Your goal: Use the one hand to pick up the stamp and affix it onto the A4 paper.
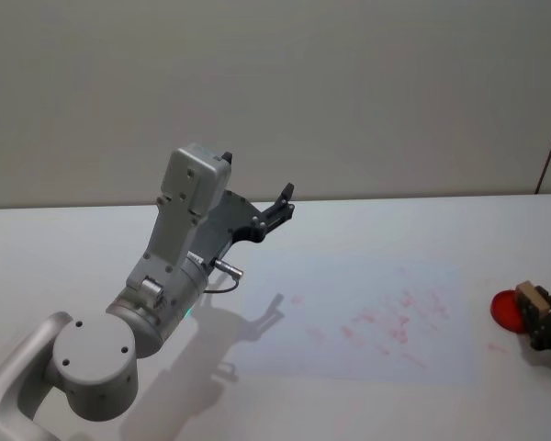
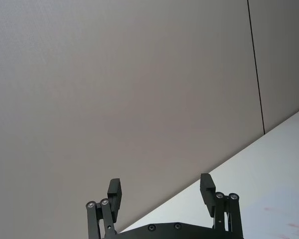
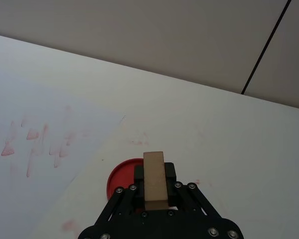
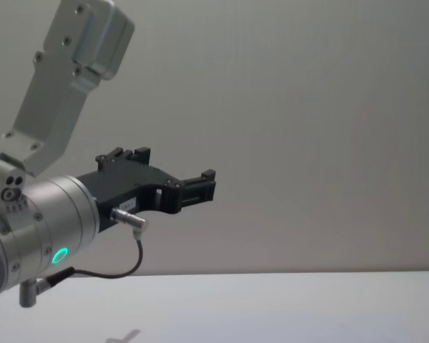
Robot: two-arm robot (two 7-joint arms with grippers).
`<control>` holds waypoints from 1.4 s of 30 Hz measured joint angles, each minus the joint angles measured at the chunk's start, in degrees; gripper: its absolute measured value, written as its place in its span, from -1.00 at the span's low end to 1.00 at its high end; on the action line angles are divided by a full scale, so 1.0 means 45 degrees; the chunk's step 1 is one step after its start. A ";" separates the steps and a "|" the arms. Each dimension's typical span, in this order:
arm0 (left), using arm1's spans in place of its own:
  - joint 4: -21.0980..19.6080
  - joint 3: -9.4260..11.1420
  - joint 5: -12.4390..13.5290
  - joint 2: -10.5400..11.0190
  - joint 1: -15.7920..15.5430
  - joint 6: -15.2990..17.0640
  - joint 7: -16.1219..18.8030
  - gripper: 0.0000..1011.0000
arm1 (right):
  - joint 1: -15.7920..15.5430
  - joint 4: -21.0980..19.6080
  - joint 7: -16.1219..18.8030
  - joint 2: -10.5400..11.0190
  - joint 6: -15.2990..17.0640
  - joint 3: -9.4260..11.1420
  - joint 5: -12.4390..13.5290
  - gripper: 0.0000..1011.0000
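White table [image 1: 367, 404] edge: right pincer [image 3: 154, 191] grips stamp [image 3: 154, 179] beside paper [image 1: 349, 312]; left pincer [image 2: 162, 194] gapes aloft.

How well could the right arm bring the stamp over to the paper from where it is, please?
Probably well: the right tool grips the stamp over the red pad, beside the paper, with bare table between.

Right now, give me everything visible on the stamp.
The stamp is a plain tan, wood-looking rectangular block with flat faces and no visible markings. It is clamped between the black jaws of the right gripper, standing up out of them. It is at the table's right side, by a round red pad, beside the A4 paper, which carries faint red marks. Whether its base touches the pad can't be told.
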 joint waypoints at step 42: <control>0.0000 0.0000 0.0000 0.0000 0.0000 0.0000 0.0000 0.98 | -0.0415 -0.1310 -0.1512 -0.0096 -0.0420 0.0302 0.1258 0.98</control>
